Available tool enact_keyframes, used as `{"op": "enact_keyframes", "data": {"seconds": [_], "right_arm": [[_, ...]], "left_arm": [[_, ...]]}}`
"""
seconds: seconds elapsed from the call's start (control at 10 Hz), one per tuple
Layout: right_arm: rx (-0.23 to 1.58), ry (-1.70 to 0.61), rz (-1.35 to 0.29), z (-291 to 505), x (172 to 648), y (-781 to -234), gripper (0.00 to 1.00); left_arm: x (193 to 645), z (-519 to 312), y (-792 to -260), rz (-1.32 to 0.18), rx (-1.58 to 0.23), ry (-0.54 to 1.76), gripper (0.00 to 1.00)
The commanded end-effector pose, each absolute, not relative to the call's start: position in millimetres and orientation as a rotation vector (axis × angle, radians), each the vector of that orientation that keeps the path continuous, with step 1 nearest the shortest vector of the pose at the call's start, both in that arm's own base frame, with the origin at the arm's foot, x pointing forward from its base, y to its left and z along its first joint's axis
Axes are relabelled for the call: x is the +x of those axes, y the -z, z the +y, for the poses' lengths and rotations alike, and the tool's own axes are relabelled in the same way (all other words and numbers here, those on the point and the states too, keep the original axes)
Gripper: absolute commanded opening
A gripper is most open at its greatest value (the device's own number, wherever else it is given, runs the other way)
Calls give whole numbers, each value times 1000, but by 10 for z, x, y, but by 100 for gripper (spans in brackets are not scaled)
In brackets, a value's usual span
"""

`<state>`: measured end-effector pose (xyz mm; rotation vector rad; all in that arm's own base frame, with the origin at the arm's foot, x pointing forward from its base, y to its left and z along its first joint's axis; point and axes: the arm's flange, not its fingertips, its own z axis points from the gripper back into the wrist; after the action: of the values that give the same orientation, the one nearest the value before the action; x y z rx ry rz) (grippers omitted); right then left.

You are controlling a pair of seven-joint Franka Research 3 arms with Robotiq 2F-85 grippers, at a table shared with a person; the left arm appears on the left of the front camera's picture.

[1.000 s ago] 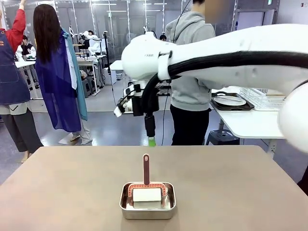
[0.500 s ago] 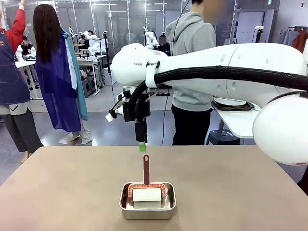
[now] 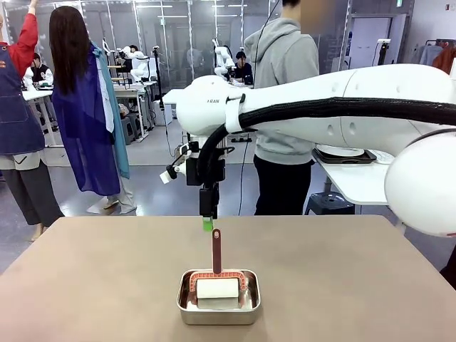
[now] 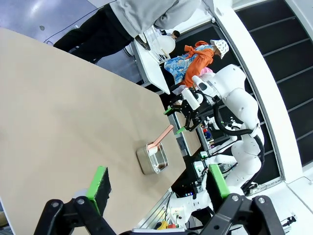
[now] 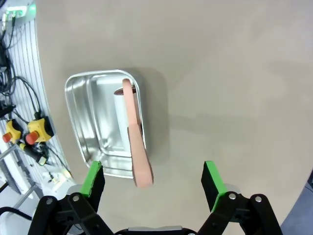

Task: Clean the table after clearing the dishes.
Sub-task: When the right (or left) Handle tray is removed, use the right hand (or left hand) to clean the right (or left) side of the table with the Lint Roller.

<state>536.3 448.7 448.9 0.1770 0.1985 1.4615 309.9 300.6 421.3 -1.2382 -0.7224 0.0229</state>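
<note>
On the beige table [image 3: 85,278] a small steel pan [image 3: 219,298] holds a white roller [image 3: 217,288] whose pink handle [image 3: 216,249] stands upright. My right gripper [image 3: 207,224] hangs just above and behind the handle's tip, pointing down. In the right wrist view the right gripper [image 5: 152,178] is open and the handle's tip [image 5: 141,172] lies between its fingers, nearer the left one, without touching. My left gripper [image 4: 159,183] is open and holds nothing, high above the table, far from the pan [image 4: 151,159]. One of the dishes, a white plate [image 3: 340,150] on a dark tray [image 3: 356,158], rests on a side table.
A person in a grey hoodie [image 3: 285,107] stands past the table's far edge, by the white side table [image 3: 367,184]. Clothed mannequins stand at the far left. Bare tabletop surrounds the pan on all sides.
My right gripper has swung left and come down, from above and right of the handle to just over its tip. The pan and roller have not moved.
</note>
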Motion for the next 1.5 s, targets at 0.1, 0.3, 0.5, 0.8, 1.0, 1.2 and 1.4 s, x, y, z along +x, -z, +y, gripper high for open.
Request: {"op": "enact_keyframes", "data": {"seconds": [0.1, 0.3, 0.5, 0.8, 1.0, 1.2, 1.4], "right_arm": [[181, -1468, 141, 4264, 5077, -4326, 100], [183, -1486, 155, 4216, 5099, -4214, 100], [199, -1481, 184, 4210, 5100, -4164, 100], [209, -1500, 183, 4243, 5091, -4158, 100], [220, -1505, 210, 4246, 5095, -4128, 100], [233, -1524, 224, 4283, 5077, -4087, 100], [223, -1514, 229, 4345, 5070, -4024, 100]], "left_arm": [[3056, 3018, -4243, -714, -1242, -14, 100], [3056, 3018, -4243, -714, -1242, -14, 100], [3056, 3018, -4243, -714, -1242, -14, 100], [3056, 3018, -4243, -714, -1242, -14, 100], [3056, 3018, -4243, -714, -1242, -14, 100], [3056, 3018, -4243, -714, -1242, -14, 100], [3056, 3018, -4243, -714, -1242, -14, 100]]}}
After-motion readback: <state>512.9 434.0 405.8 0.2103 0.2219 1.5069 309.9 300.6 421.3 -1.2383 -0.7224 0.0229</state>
